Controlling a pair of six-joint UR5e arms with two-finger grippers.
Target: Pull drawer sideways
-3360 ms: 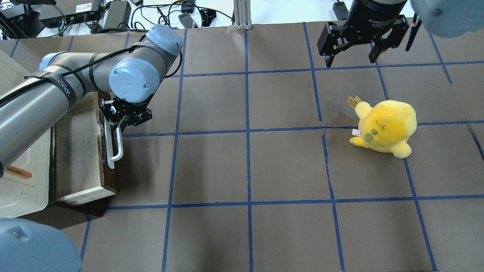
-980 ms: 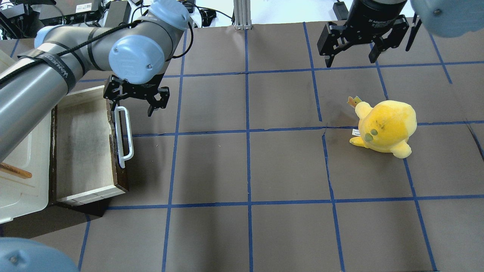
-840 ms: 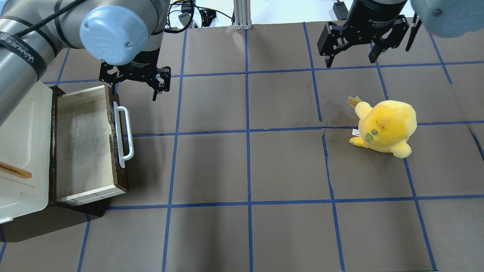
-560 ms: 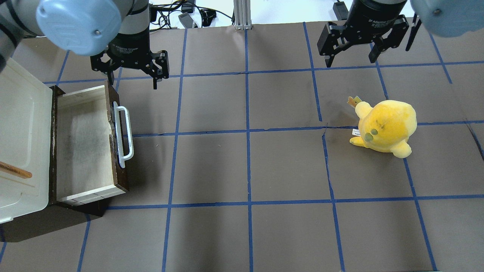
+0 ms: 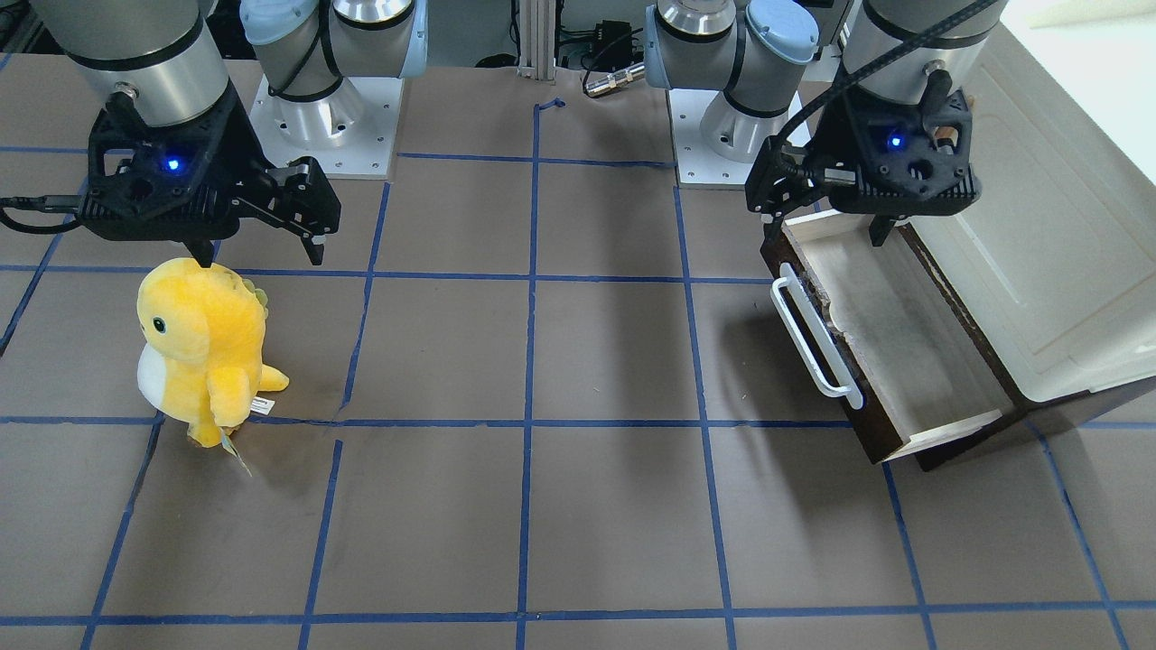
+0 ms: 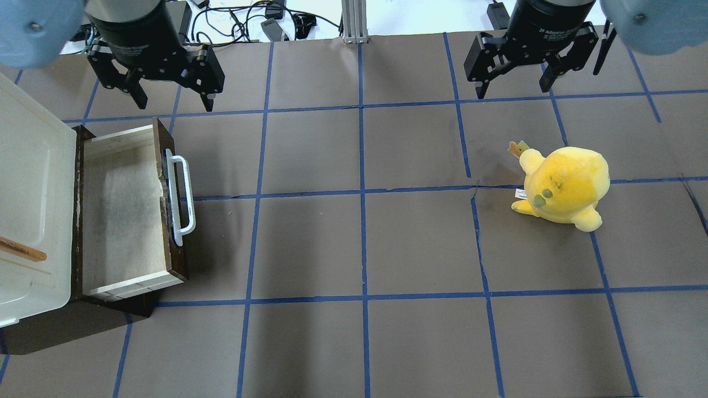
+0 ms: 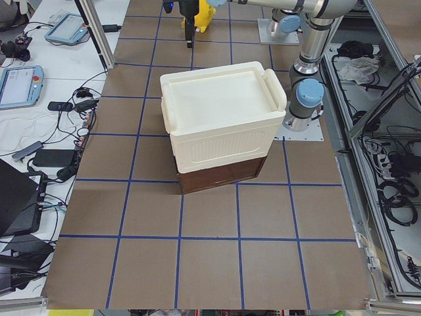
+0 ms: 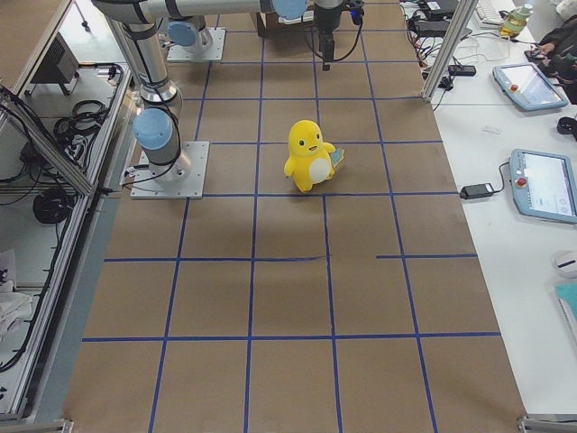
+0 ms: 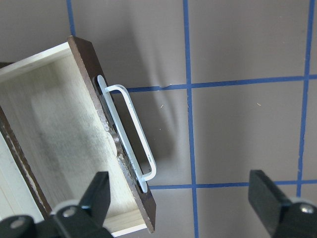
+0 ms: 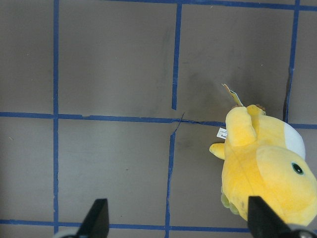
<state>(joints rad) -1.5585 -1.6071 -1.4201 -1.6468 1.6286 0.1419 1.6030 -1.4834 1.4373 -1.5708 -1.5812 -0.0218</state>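
The drawer (image 6: 121, 210) sits pulled out, its handle (image 6: 182, 199) free well beneath the left gripper (image 6: 176, 105), whose fingers are spread and empty, so only parking seems left; the right gripper (image 6: 513, 91) idles, equally spread.

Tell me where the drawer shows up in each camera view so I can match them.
Front-facing: drawer pulled open at the right.
Overhead: drawer near the left edge.
Exterior left: hidden behind the cabinet.
Exterior right: too small to tell.
Left wrist: drawer in the left half.
Right wrist: not in it.
Landmark: its white handle, facing the table's middle.
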